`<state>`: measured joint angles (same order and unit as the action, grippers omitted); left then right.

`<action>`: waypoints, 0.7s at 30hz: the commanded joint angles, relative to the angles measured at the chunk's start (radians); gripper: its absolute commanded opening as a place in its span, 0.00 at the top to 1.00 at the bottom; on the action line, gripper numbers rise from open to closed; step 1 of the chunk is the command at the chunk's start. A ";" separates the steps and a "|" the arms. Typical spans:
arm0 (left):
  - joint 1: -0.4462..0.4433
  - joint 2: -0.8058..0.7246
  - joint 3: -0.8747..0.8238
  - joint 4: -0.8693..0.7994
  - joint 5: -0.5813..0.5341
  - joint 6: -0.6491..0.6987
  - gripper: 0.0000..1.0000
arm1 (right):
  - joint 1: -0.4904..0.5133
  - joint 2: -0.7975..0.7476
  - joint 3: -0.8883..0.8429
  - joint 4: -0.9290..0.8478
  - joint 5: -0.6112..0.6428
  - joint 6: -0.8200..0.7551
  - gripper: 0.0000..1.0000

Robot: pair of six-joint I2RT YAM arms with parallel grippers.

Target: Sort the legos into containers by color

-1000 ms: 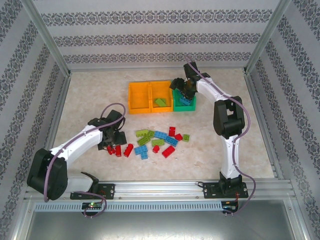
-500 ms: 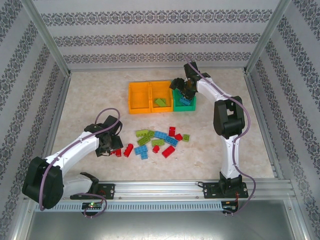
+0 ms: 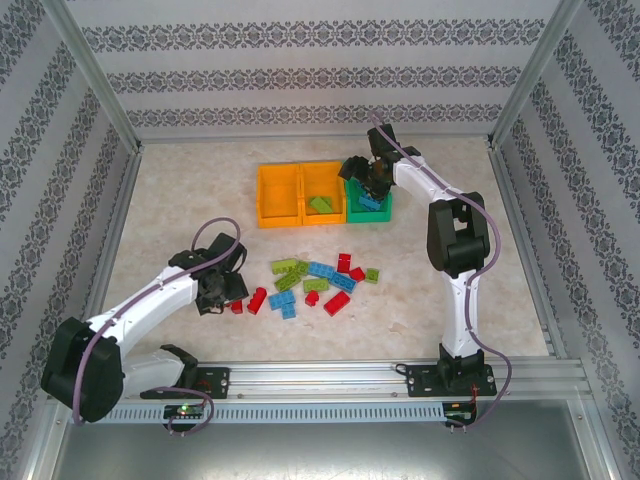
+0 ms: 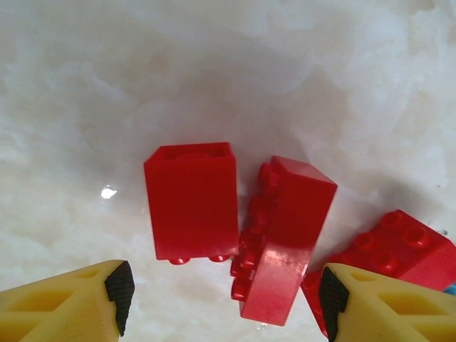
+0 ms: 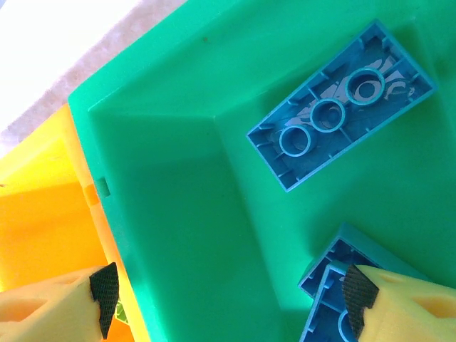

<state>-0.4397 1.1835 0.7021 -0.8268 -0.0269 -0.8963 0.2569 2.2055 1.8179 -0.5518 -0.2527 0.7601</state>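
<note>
Jaws of the left gripper (image 4: 224,299) are set fairly wide and low over the surface (image 4: 214,64), with nothing gripped. Two red legos lie between them: a squat red brick (image 4: 191,199) lying on its side and, just beside it, a tilted red brick (image 4: 285,235) resting on an edge. Whether these two touch cannot be told for sure. A third red brick (image 4: 388,246) lies by the right-hand finger, partly hidden behind it.

Jaws of the right gripper (image 5: 229,299) are also held wide and empty, over the green bin (image 5: 178,64), where a blue brick (image 5: 340,105) lies studs down and more blue pieces are seen under one finger. An orange bin (image 5: 43,214) adjoins it. The remaining mixed legos (image 3: 315,280) are scattered mid-surface, near the left gripper.

The risk is judged to lie on the left. If the jaws are shut as placed, both bricks could be caught at once, and the tilted one could be squeezed out sideways. The third brick could be struck by the finger and pushed away.
</note>
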 commanded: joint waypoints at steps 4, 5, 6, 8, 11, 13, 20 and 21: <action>-0.065 0.016 -0.006 0.040 0.016 -0.062 0.29 | -0.010 -0.025 -0.025 -0.017 -0.009 -0.005 0.15; -0.071 0.033 0.001 0.044 0.013 -0.060 0.29 | -0.011 -0.024 -0.028 -0.016 -0.009 -0.005 0.15; -0.075 0.057 0.005 0.051 0.012 -0.055 0.29 | -0.013 -0.026 -0.029 -0.016 -0.010 -0.004 0.15; -0.075 0.093 0.010 0.065 0.010 -0.046 0.29 | -0.013 -0.029 -0.035 -0.014 -0.008 -0.005 0.15; -0.075 0.130 0.025 0.085 0.010 -0.040 0.31 | -0.015 -0.037 -0.044 -0.014 -0.006 -0.008 0.15; -0.075 0.149 0.029 0.102 0.010 -0.041 0.34 | -0.017 -0.040 -0.051 -0.011 -0.006 -0.010 0.15; -0.075 0.230 0.044 0.157 0.009 -0.041 0.38 | -0.021 -0.030 -0.051 -0.010 -0.011 -0.012 0.15; -0.075 0.241 0.046 0.163 0.007 -0.043 0.39 | -0.022 -0.029 -0.051 -0.010 -0.011 -0.012 0.15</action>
<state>-0.5041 1.3975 0.7227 -0.6975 -0.0101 -0.9283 0.2504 2.1902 1.7905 -0.5304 -0.2607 0.7593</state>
